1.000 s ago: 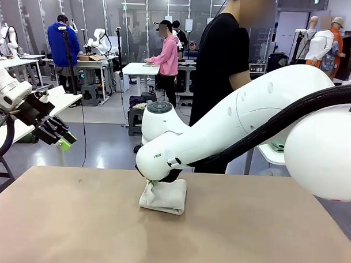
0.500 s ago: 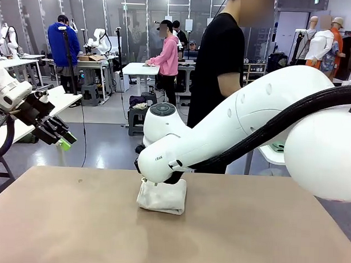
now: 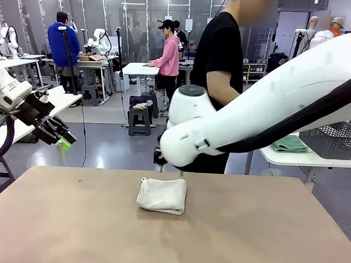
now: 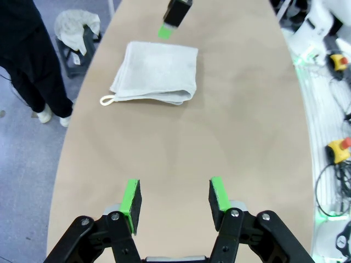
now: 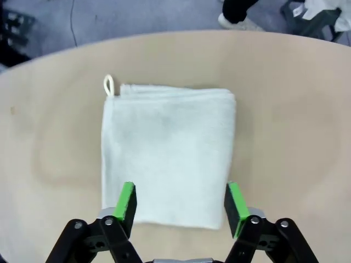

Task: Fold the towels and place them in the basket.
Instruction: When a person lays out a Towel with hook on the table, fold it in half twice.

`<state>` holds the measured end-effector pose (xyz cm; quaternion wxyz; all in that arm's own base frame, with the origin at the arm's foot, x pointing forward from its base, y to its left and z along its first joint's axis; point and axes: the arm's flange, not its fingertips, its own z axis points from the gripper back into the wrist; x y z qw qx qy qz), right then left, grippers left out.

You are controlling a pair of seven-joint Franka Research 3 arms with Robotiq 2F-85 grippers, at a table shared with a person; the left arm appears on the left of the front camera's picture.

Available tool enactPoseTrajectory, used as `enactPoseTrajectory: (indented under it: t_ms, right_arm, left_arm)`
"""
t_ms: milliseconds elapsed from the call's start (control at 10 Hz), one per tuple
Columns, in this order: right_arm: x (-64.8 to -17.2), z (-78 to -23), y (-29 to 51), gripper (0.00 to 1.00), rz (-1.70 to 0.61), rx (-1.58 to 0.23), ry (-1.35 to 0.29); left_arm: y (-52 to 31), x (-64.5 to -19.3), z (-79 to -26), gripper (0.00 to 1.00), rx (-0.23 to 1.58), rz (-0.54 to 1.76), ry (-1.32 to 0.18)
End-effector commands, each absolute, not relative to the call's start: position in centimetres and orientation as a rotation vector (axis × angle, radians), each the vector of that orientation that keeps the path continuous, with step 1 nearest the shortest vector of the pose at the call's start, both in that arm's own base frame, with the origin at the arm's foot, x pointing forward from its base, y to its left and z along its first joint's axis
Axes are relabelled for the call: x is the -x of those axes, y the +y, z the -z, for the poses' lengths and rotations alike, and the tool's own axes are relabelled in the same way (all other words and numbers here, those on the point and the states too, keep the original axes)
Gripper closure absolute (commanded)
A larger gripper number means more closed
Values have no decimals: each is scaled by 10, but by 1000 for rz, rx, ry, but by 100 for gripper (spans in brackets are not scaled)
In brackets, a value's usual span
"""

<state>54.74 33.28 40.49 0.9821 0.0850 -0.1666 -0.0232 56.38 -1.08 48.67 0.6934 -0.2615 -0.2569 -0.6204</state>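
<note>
Off-white folded towel (image 3: pixel 162 195) lying flat near middle of tan surface (image 3: pixel 74 220), hanging loop at one corner. Right end effector (image 5: pixel 178 200) poised just above towel, jaws wide, gripping nothing. Left end effector (image 4: pixel 174 197) raised at left side, jaws wide, empty, well apart from towel.
</note>
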Motion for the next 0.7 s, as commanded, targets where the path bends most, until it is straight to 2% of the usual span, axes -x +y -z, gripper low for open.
enactPoseTrajectory:
  t_ms: [0,200,400,600]
  right_arm:
    - [-541,-424,288,15,-27,-167,-286]
    - [-537,-435,269,15,-50,-128,-240]
    - [-534,-436,266,15,-36,-56,-277]
    - [-542,-438,266,15,-36,-124,-255]
  left_arm:
    - [-11,-563,-488,36,577,1387,-575]
    - [-11,-563,-488,36,577,1387,-575]
    - [-11,-563,-488,36,577,1387,-575]
    - [-11,-563,-488,36,577,1387,-575]
